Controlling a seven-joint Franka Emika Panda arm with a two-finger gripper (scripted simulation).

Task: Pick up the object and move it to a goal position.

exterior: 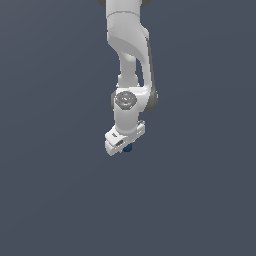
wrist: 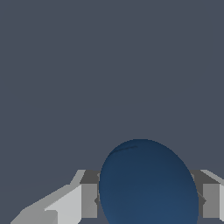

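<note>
The dark blue ball (wrist: pixel 148 183) sits between my two fingertips in the wrist view, and a grey pad (wrist: pixel 89 200) presses against each of its sides. My white gripper (wrist: pixel 148 202) is shut on the ball. In the exterior view the gripper (exterior: pixel 125 145) points down from the white arm at mid-frame. Only a small part of the ball (exterior: pixel 128 148) peeks out below the fingers there; the hand hides the rest.
A plain dark grey-blue surface (exterior: pixel 60 200) fills both views. No other object, edge or marker shows.
</note>
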